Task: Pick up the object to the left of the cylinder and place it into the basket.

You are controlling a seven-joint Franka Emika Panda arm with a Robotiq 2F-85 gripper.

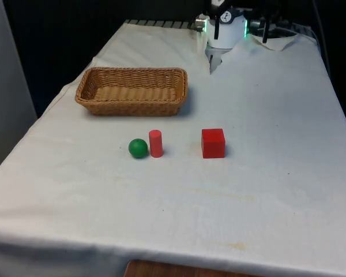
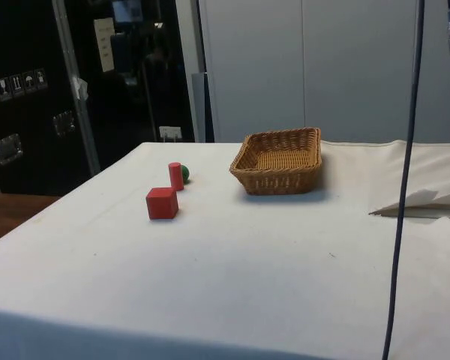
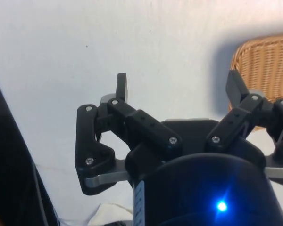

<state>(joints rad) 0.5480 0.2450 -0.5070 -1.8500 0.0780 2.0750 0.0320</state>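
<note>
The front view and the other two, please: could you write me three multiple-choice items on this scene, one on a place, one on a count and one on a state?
1. In the front view, what lies directly on the left of the red cylinder?
A. the red cube
B. the green ball
C. the wicker basket

2. How many red things stand on the white cloth?
A. one
B. two
C. three

3. How is the gripper?
A. open, holding nothing
B. shut on the ball
C. shut on the cube

Answers: 1 B, since the green ball sits close against the cylinder on the front view's left. 2 B, the cylinder and the red cube. 3 A, as the wrist view shows the fingers spread with only cloth between them, beside the wicker basket.
</note>
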